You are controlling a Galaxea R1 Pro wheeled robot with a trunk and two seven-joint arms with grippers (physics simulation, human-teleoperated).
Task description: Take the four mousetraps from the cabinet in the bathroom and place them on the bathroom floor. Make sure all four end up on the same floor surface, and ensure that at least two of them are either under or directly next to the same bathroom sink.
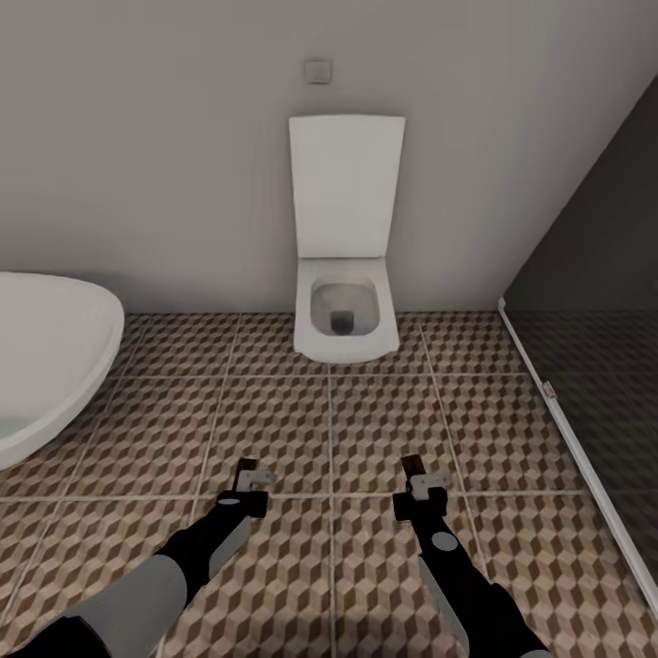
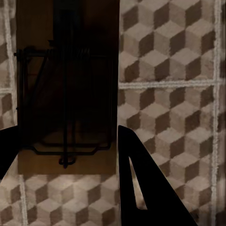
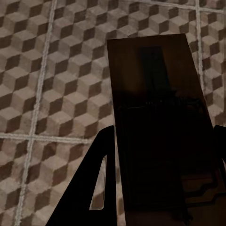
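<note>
The head camera looks forward and steeply down from well above the patterned bathroom floor (image 1: 274, 411), taking in the toilet (image 1: 345, 292) against the wall, the bathtub (image 1: 46, 356) edge at left and both arms. The left wrist camera sits close over a mousetrap (image 2: 66, 94), facing down at the tiles (image 2: 169, 56). The right wrist camera does likewise over its own mousetrap (image 3: 155, 117). All three share that cube-pattern floor.

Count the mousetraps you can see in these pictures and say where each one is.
2. One mousetrap sits between the left gripper's fingers; the other mousetrap is in the right gripper. Both are above the floor. Others may be out of view.
</note>
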